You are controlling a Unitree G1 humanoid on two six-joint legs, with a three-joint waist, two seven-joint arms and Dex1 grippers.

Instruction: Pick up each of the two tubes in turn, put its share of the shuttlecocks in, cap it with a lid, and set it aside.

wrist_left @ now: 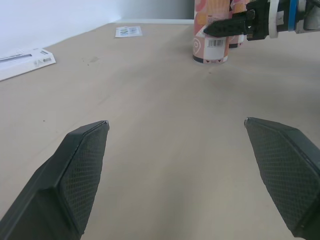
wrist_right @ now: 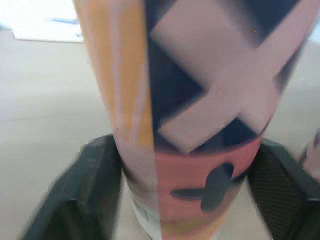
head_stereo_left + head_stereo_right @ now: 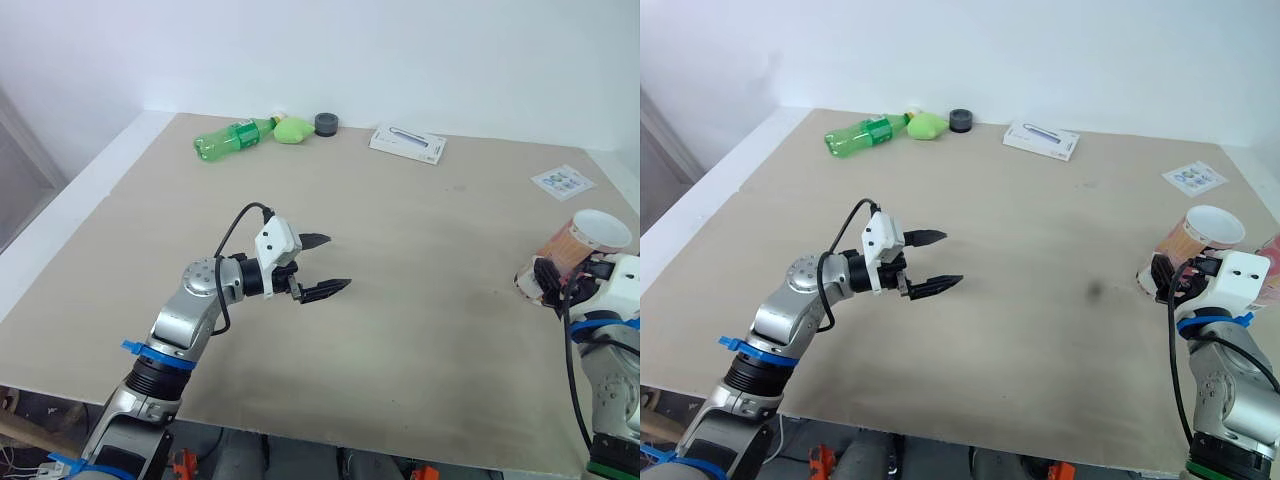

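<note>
Pink tube (image 3: 1185, 250), clamped in right claw (image 2: 185, 150)

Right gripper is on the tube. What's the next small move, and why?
Probably lift the tube slightly with the right gripper: its fingers press both sides near the base, and it stands upright on the table. The left gripper hovers open and empty mid-table.

Looks like a lab test bench: bare beige table (image 3: 400, 300), blank white wall (image 3: 420, 50), stray green bottle (image 3: 232, 137)
</note>
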